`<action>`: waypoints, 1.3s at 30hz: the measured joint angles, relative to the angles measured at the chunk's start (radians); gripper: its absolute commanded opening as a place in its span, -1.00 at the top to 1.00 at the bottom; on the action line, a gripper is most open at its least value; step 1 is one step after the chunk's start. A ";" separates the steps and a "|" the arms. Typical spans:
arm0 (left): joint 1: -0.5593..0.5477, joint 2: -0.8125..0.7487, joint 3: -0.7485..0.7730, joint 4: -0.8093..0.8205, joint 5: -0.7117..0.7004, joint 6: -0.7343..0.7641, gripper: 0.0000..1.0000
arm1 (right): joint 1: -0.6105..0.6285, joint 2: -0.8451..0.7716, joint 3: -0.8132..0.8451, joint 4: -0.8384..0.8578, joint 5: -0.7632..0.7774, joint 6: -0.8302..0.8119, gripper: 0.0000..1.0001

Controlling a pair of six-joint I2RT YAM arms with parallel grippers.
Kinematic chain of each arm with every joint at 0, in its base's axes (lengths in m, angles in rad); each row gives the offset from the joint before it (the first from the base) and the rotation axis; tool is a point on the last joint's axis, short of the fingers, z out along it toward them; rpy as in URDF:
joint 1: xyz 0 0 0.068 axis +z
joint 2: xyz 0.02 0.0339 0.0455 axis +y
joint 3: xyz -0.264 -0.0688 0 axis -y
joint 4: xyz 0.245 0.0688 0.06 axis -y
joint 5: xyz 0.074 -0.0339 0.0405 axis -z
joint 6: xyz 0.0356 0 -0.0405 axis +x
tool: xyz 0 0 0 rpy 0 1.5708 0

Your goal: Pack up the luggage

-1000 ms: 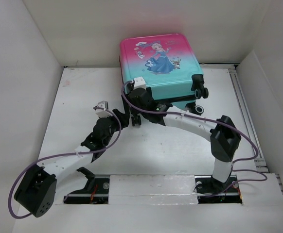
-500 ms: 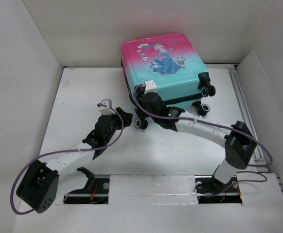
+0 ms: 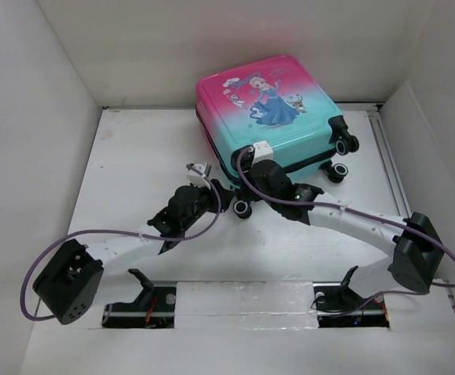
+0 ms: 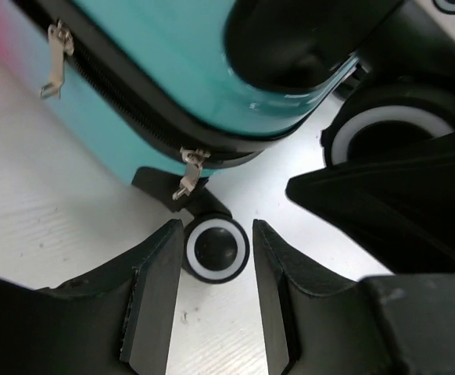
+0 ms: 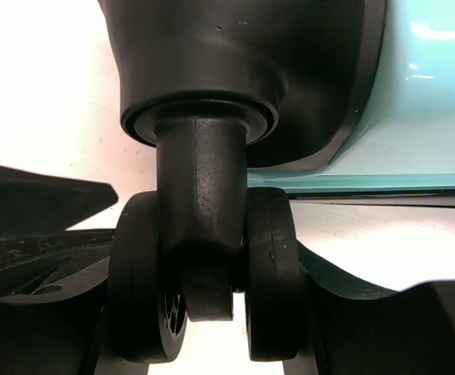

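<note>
From above, we are losing both grippers' tips under their wrists. The left gripper is reaching low, jaws standing apart with a small wheel between the tips. The right gripper is clamping a twin caster, its fingers cropped. The luggage is lying print-up at the table's far side. We are counting three wheels overhead.

Left arm, right arm: white links, black joints, purple cables; tool fingers black, possibly plastic.
</note>
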 measured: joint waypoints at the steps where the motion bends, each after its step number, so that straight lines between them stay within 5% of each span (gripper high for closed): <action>1: -0.010 0.002 0.000 0.015 0.001 0.010 0.28 | -0.002 0.000 0.000 -0.001 -0.003 -0.001 1.00; 25: -0.016 0.287 0.151 0.092 -0.088 0.054 0.33 | -0.034 -0.047 -0.064 0.036 -0.088 -0.002 1.00; 32: -0.016 0.301 0.154 0.125 -0.047 0.058 0.79 | -0.038 -0.047 -0.066 0.042 -0.097 -0.002 1.00; 36: -0.016 0.313 0.154 0.145 -0.028 0.058 0.71 | -0.043 -0.057 -0.083 0.056 -0.101 -0.002 1.00; 39: -0.014 0.321 0.154 0.154 -0.032 0.059 0.42 | -0.049 -0.062 -0.085 0.056 -0.110 -0.002 1.00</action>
